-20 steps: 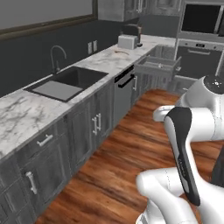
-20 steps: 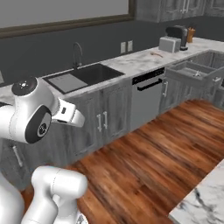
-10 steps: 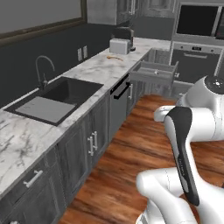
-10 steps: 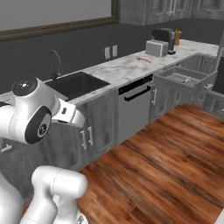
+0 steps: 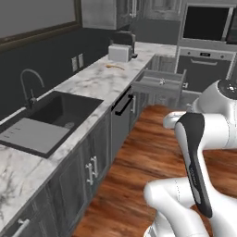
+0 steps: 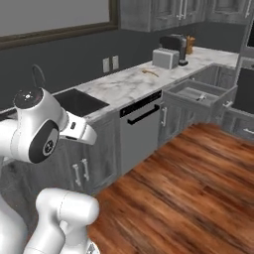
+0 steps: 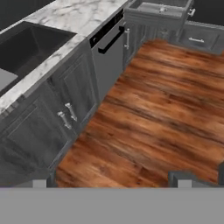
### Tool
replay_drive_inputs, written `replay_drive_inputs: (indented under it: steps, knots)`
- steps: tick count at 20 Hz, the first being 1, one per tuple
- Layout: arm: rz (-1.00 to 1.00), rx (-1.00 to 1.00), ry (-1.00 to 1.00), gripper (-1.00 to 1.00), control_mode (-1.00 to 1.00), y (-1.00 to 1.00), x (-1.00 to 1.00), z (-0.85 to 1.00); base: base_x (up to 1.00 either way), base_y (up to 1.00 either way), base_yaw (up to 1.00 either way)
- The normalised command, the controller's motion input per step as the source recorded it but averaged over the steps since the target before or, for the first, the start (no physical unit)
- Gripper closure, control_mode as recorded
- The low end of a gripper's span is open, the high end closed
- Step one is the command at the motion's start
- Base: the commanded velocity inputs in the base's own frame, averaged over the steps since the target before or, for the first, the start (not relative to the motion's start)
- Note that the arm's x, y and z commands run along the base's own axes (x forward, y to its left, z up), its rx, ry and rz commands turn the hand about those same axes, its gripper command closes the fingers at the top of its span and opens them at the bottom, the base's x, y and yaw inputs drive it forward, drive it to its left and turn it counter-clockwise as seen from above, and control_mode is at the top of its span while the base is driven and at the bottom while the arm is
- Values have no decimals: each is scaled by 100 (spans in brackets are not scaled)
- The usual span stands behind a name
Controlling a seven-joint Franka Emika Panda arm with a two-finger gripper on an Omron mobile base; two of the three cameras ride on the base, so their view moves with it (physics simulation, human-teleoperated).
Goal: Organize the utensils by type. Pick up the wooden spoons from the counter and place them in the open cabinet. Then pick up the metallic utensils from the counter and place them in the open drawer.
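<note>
Marble, white with grey veins, runs along the worktop (image 5: 92, 83) over grey wood-grain cupboards, and far down it an orange-tan wooden spoon (image 5: 114, 66) lies on the stone just in front of the toaster (image 5: 120, 53). From my right base view the same spoon (image 6: 150, 73) sits near the toaster (image 6: 164, 59), with a dark coffee machine (image 6: 174, 47) beside that. I cannot make out a second spoon or any metallic pieces on the stone at this range.

Past the dishwasher front (image 5: 121, 121) with its black handle, the open drawer (image 5: 159, 82) stands pulled out over the wooden floor (image 5: 139, 171); in the right base view a small pale item lies inside the drawer (image 6: 196, 94), too small to tell what it is. The black sink (image 5: 51, 118) with its curved tap (image 5: 28, 85) is set into the stone nearer to me.

My fingers (image 7: 188, 180) stand spread wide apart with nothing between them, pointing down at the floor boards in front of the cupboards, well apart from the spoon and the drawer (image 7: 162, 8), which shows at the top of my hand view.
</note>
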Motion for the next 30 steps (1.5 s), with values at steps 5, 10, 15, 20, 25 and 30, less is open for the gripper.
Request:
replay_drive_inputs:
  steps: [5,10,15,20,25,30]
  knots:
    - [0,0,0,-100,100,0,0,0,100,0,-7]
    - [0,0,0,-100,100,0,0,0,100,-5,0]
    - [0,0,0,-100,100,0,0,0,100,-44,1]
    - [0,0,0,-100,100,0,0,0,96,-59,19]
    - [0,0,0,-100,100,0,0,0,83,-52,23]
    - [0,0,0,-100,100,0,0,0,100,-44,48]
